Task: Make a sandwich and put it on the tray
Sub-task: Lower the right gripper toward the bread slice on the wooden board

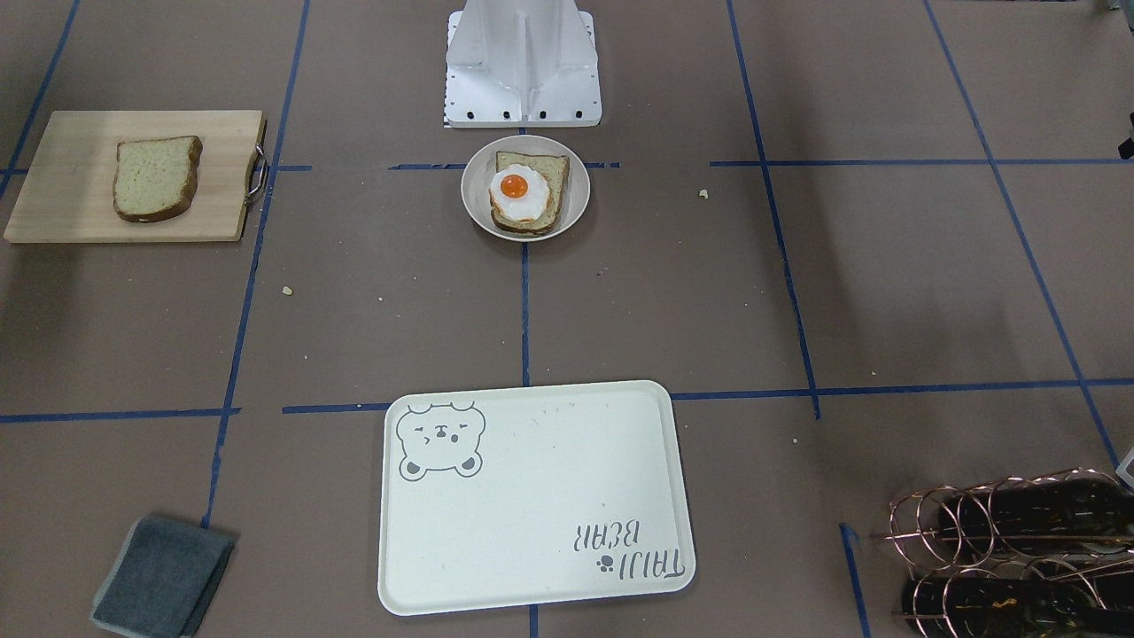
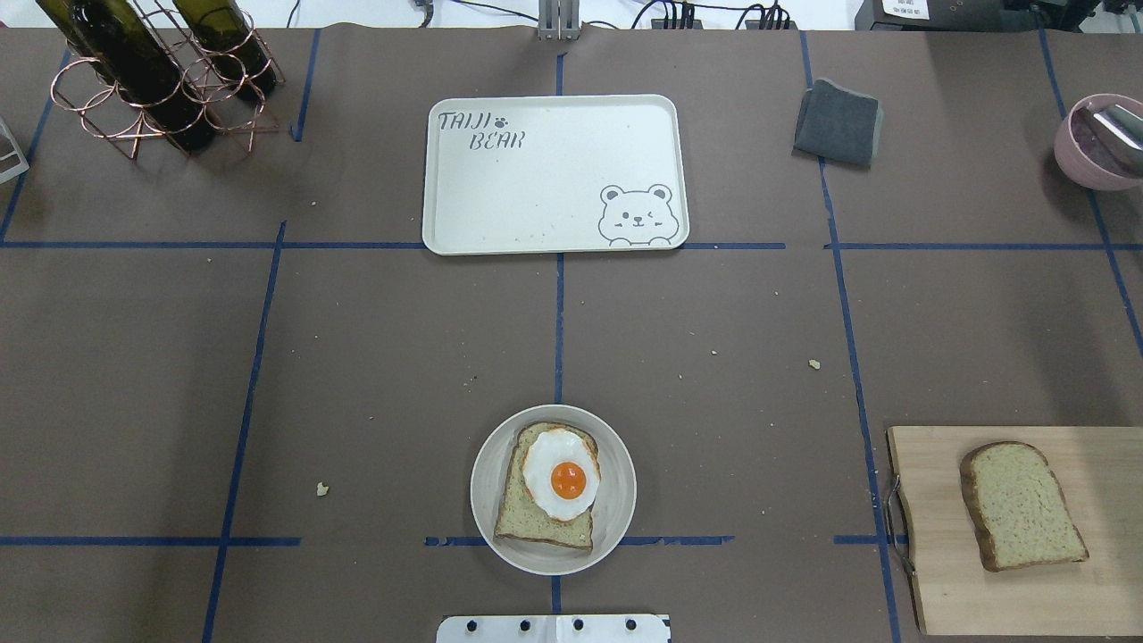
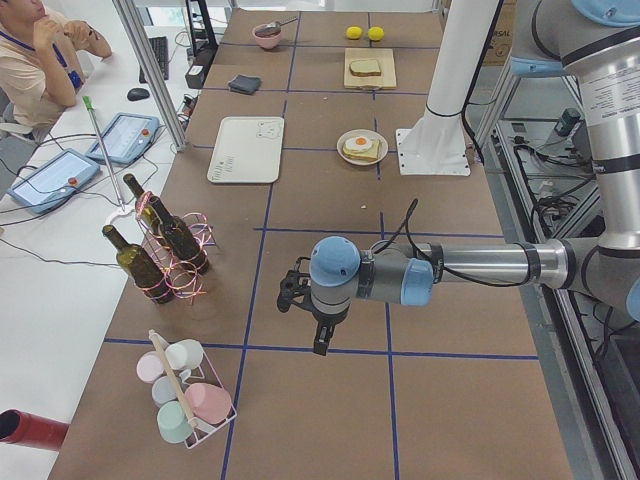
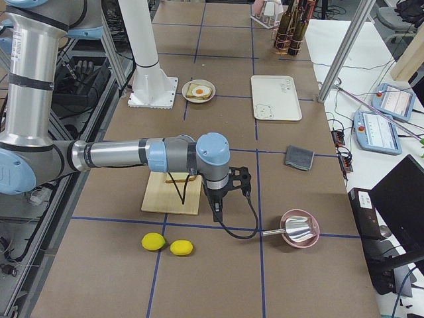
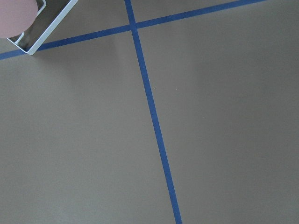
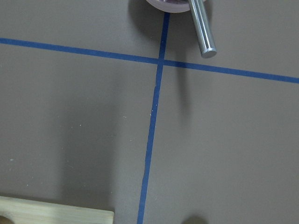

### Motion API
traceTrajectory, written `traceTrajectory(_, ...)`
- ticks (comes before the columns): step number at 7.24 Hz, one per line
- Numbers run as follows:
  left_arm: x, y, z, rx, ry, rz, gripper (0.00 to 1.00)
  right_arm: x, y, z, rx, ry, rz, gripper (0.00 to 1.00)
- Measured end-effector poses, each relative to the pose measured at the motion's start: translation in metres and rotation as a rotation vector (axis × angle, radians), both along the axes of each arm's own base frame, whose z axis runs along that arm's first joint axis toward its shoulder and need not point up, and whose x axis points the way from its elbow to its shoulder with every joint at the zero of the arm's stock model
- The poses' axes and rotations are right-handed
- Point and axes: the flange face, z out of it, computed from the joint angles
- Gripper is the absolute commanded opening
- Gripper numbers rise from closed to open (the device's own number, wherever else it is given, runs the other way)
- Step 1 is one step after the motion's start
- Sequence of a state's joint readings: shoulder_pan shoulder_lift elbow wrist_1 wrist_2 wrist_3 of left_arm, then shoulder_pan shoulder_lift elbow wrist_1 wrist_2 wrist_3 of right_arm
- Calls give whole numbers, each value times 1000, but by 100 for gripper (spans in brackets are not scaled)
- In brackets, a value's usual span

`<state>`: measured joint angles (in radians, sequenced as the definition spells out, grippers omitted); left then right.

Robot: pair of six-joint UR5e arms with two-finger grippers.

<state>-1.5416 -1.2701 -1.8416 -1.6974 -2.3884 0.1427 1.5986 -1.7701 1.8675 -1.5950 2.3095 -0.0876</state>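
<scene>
One bread slice (image 2: 538, 511) lies on a small round pale plate (image 2: 616, 500) near the robot base, with the fried egg (image 2: 563, 473) on top; they also show in the front view (image 1: 516, 190). The second bread slice (image 2: 1022, 505) lies alone on the wooden cutting board (image 2: 938, 572). The cream bear tray (image 2: 554, 174) holds nothing. My left gripper (image 3: 320, 343) hangs over bare table far off to the left. My right gripper (image 4: 216, 213) hangs beyond the cutting board's outer edge. I cannot tell whether either is open or shut.
A copper rack of wine bottles (image 2: 152, 71) stands at the far left. A grey cloth (image 2: 838, 122) and a pink bowl with a metal scoop (image 2: 1098, 138) are at the far right. Two lemons (image 4: 165, 244) and a cup rack (image 3: 185, 390) sit at the table's ends.
</scene>
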Motion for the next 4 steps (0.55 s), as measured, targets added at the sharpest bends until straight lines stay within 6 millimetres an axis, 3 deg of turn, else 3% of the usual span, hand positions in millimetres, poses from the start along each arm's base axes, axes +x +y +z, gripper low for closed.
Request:
traceTrajectory(2, 0, -2, -2, 5, -1, 0, 100, -2, -3, 14, 11, -26, 1, 100)
traceTrajectory(4, 0, -3, -3, 8, 0, 0, 100, -9, 0, 8, 85, -71, -13, 100)
